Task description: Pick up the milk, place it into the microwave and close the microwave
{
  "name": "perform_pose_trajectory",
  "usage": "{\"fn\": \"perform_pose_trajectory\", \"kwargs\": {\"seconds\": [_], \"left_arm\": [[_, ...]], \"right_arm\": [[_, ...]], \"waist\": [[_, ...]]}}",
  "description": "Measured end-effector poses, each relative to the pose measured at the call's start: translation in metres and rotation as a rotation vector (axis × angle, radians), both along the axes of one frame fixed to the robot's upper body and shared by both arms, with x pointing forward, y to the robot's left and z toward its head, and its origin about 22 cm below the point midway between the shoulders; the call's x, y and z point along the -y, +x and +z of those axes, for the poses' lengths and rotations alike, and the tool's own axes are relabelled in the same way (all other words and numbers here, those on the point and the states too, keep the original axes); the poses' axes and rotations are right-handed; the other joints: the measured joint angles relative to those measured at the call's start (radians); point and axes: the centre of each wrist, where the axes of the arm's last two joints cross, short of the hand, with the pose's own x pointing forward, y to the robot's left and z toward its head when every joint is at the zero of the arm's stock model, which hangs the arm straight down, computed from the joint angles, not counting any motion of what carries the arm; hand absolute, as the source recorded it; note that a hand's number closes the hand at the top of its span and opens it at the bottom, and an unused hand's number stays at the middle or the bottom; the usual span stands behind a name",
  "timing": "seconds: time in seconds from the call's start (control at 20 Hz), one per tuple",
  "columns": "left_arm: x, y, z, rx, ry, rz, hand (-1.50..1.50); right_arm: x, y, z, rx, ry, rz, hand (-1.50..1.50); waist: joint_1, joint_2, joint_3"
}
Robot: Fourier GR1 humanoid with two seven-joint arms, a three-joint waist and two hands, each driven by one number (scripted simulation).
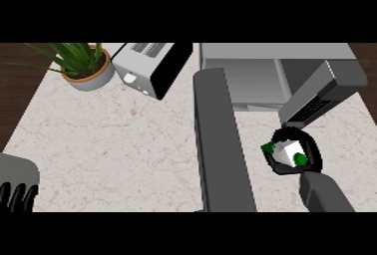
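Milk (288, 148) clasped in curled right hand (315, 157). Carry beyond fingertips into microwave (250, 79), clear of door (221, 149) left of fingers. Left hand (18, 197) straight-fingered, idle.

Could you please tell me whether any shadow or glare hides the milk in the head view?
In the head view the light is even: no glare on the counter, no cast shadow over the milk; only the black fingers of the right hand, curled round it, cover its edges.
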Motion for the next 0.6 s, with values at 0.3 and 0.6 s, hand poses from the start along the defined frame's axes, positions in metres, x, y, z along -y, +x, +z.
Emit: {"fn": "perform_pose_trajectory", "kwargs": {"seconds": [0.3, 0.6], "left_arm": [[-0.007, -0.005, -0.001, -0.006, 0.002, 0.023, -1.5], [-0.012, -0.013, -0.001, -0.005, -0.007, 0.011, -1.5]], "right_arm": [[-0.028, -0.007, 0.017, 0.041, -0.008, 0.093, 1.5], [-0.054, -0.03, 0.048, 0.055, 0.021, 0.115, 1.5]], "waist": [[-0.019, -0.007, -0.002], [-0.017, -0.006, -0.002]]}}
